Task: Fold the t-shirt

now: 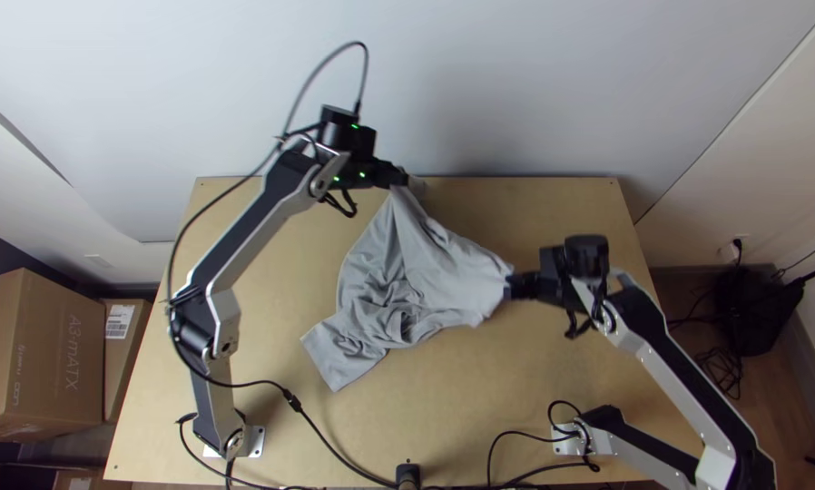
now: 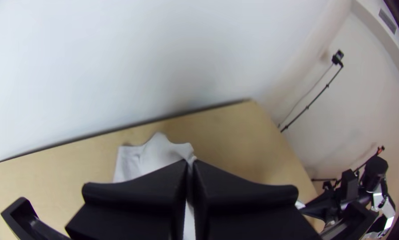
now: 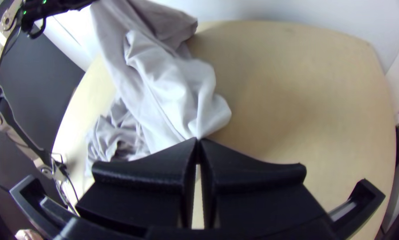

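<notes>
In the wrist views, left gripper (image 1: 398,176) and right gripper (image 1: 515,286) each pinch the t-shirt (image 3: 166,84).

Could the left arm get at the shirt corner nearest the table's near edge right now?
Probably not without letting go: the left gripper is shut on the t-shirt toward the far side of the table. Otherwise likely, since that corner lies uncovered.

Site is reading as a robotics lab or workshop corner: a silver-grey and black left robot arm (image 1: 253,234) and a matching right robot arm (image 1: 698,390) are standing at a light wooden table (image 1: 553,381). Thin black cables (image 1: 335,451) are trailing over its near edge. Large brown cardboard boxes (image 1: 49,358) are standing alongside, and a plain pale wall (image 1: 516,91) is backing the station.
</notes>
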Robot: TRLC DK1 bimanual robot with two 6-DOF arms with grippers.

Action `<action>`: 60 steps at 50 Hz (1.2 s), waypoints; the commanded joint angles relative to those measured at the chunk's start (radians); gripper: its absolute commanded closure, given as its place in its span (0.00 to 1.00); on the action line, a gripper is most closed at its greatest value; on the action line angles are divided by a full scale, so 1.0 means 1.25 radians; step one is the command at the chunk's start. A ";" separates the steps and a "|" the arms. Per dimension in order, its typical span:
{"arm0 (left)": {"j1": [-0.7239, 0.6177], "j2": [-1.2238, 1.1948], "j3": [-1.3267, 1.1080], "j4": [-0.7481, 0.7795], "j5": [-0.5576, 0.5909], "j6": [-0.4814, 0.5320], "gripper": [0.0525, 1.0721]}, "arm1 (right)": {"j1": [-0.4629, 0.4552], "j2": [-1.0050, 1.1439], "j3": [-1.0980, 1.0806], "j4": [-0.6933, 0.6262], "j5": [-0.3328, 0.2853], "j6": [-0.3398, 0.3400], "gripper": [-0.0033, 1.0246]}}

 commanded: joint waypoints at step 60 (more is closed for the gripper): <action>-0.116 -0.682 -1.099 -0.070 0.072 0.248 0.98 | 0.206 -0.022 -0.014 -0.423 -0.172 -0.089 0.97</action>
